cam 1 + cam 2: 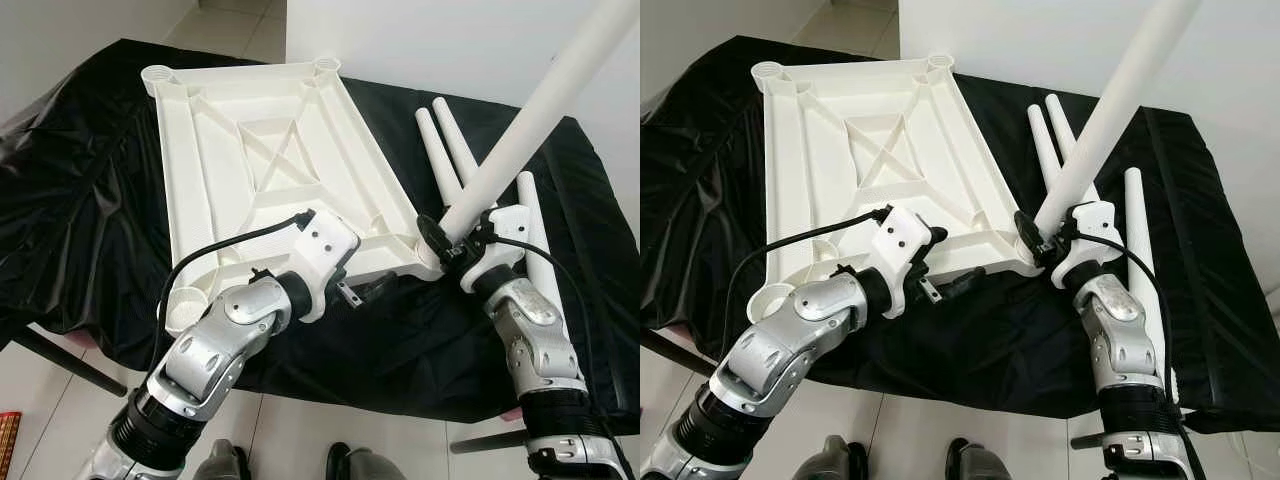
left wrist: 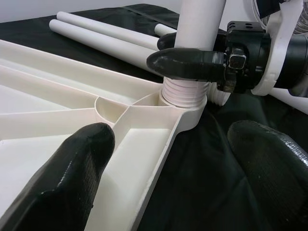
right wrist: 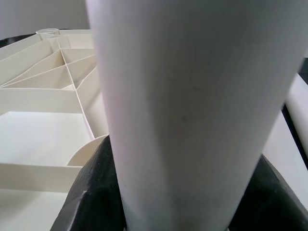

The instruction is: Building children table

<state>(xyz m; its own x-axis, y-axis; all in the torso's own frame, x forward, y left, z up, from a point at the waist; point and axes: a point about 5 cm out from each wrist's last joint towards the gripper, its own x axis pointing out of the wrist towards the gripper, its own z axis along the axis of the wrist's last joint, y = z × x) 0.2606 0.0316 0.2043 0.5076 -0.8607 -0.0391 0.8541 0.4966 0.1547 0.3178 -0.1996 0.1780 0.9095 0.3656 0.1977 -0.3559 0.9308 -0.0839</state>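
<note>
Right claw (image 1: pixel 452 238) is squeezing the bottom of a long white leg (image 1: pixel 540 110), with its black fingers (image 2: pixel 185 64) clamped on either side just above the ridged end. That ridged end is sitting in the near right corner socket (image 2: pixel 185 98) of the white table top (image 1: pixel 260 150), which is lying upside down on the worktop (image 1: pixel 90 190) covered in black cloth. The leg is standing about straight. Left claw (image 1: pixel 358 292) is waiting at the near edge of the table top, close to that corner, with its fingers spread apart and one of them resting over the rim. Three more legs (image 1: pixel 455 145) are lying on the cloth just beside the table top on the right. To do this step well, the right claw probably needs to keep the leg upright, so it stays lined up with the socket, and turn it slowly while pushing down. The left claw should be pressing the table top flat so it is not sliding or lifting. Forcing the leg if it gets tilted could jam the ridges.
</note>
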